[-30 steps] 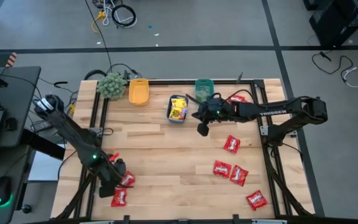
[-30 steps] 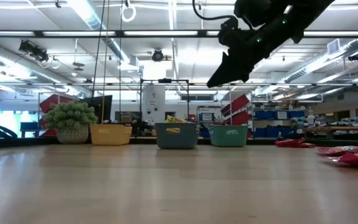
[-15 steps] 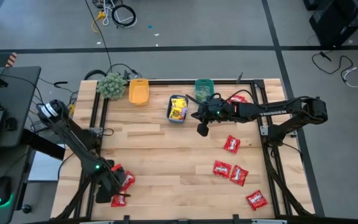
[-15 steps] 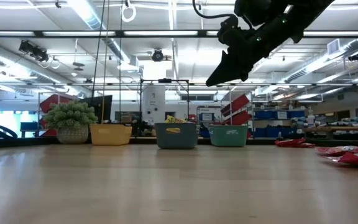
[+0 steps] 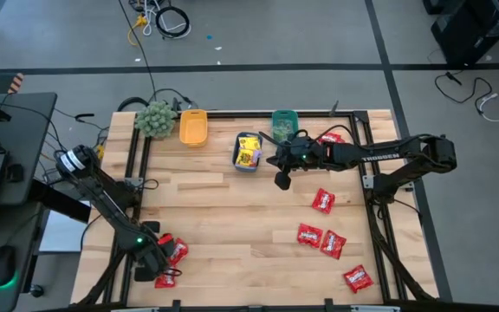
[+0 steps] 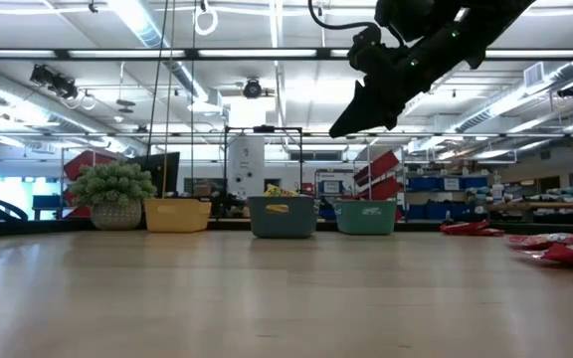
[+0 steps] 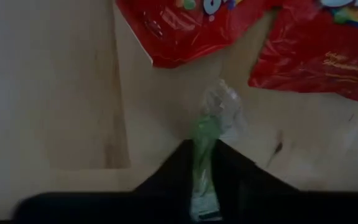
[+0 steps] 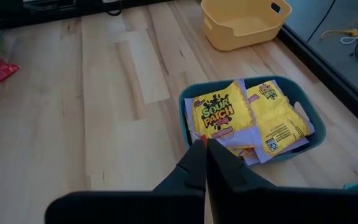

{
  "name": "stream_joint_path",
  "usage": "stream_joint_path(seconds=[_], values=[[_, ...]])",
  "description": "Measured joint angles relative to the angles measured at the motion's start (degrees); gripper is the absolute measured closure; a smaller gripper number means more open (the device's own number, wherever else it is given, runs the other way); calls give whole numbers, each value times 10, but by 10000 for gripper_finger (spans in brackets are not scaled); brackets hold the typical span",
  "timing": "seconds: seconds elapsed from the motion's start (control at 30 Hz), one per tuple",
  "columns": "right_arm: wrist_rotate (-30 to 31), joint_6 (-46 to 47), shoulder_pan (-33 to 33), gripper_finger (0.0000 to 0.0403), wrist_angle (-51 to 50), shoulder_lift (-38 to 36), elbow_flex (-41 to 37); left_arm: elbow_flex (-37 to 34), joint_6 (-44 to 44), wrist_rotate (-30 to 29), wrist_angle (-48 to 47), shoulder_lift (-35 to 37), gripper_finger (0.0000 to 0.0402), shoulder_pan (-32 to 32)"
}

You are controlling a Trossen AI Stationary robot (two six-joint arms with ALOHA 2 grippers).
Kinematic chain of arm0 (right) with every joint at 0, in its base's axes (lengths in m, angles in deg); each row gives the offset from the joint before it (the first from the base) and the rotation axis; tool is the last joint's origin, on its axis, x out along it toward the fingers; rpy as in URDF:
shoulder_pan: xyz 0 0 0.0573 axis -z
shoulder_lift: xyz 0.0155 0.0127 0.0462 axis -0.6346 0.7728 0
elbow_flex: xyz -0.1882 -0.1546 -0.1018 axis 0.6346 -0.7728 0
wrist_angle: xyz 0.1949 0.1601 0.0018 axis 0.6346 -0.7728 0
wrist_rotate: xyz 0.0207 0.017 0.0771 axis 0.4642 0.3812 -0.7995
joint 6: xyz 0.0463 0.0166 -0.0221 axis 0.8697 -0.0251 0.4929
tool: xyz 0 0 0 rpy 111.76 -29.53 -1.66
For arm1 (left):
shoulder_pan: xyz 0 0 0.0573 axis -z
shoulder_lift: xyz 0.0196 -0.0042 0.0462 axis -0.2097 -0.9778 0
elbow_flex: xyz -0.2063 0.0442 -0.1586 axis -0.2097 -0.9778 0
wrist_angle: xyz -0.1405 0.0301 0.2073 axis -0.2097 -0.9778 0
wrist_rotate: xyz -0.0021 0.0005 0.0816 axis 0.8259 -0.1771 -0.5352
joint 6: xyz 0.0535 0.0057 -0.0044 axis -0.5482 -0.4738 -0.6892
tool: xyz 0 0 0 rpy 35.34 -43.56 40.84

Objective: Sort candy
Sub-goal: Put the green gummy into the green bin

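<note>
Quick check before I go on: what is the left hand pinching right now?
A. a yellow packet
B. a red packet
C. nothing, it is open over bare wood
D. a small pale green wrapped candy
D. In the left wrist view the left hand is closed on a small pale green wrapped candy, with two red packets lying on the table just beyond it.

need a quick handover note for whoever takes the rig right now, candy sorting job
Left gripper: at the near left table corner, shut on a pale green candy, beside two red packets.
Right gripper: shut, empty as far as shows, hovering by the blue bin.
Done: yellow packets in the blue bin.
Orange bin: looks empty. Teal bin: contents unclear.
Left: red packets scattered on the right side, one by the teal bin, two by the left gripper, plus the held green one.
</note>
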Motion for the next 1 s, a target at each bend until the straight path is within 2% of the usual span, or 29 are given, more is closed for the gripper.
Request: stream_joint_path(seconds=[0.07, 0.27, 0.43, 0.57, 0.67, 0.8, 0.9, 1.0], values=[[0, 0, 0, 402, 1, 0, 0, 0, -6, 1, 0, -1, 387, 0], [0, -1, 0, 402, 0, -4, 0, 1, -13, -23, -17, 16, 398, -18], [0, -10, 0, 402, -8, -19, 0, 40, -77, -83, -95, 45, 400, -63], [1, -16, -3, 402, -17, -45, 0, 102, -156, -169, -182, 55, 400, -127], [6, -26, -8, 402, -29, -66, 0, 146, -242, -245, -217, 56, 401, -184], [44, -34, -18, 402, -58, -94, 0, 181, -422, -337, -171, 56, 401, -278], [63, -35, -23, 402, -88, -112, 0, 187, -561, -361, -83, 56, 401, -364], [87, -35, -28, 402, -113, -129, 0, 187, -680, -351, 32, 56, 401, -452]])
